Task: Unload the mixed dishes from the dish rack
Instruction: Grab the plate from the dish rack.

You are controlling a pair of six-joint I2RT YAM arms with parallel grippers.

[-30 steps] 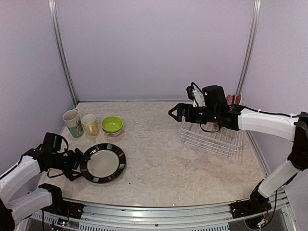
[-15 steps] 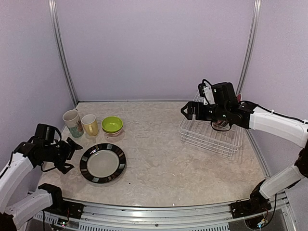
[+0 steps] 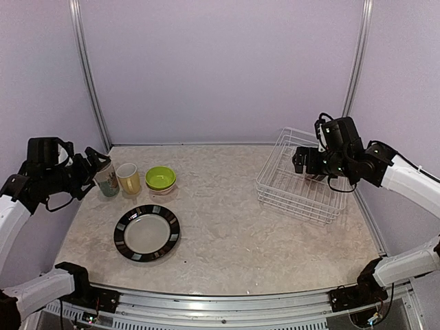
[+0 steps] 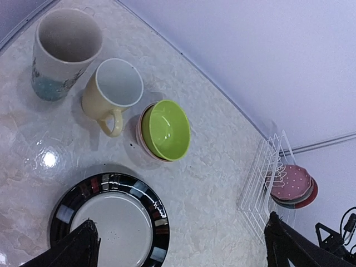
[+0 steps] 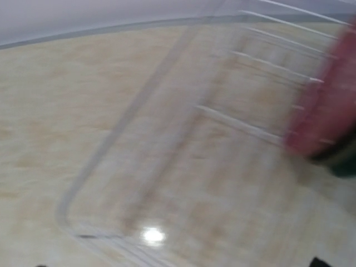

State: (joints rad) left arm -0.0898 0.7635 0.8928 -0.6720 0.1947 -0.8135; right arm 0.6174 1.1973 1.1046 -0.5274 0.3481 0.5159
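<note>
The left gripper (image 4: 181,218) is hovering wide open and empty near the round black-rimmed dark plate (image 3: 146,233), yellow cup (image 3: 128,178) and lime-green bowl (image 3: 160,177). The right gripper (image 3: 300,161), spread and empty, is hanging over the rectangular white wire dish rack (image 3: 302,196), which is holding the pink dotted plate (image 4: 292,182).

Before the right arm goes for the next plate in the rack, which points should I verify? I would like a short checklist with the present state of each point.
1. Right gripper open and empty: ok.
2. Plates to take: the pink dotted plate and a red-rimmed plate behind it stand upright in the dish rack: ok.
3. Right wrist view sharp enough to aim: not ok, it is blurred.
4. Right gripper lined up with a plate rim: cannot tell; the arm hides the plates from above.
5. Left gripper open, empty and apart from the dark plate: ok.
</note>
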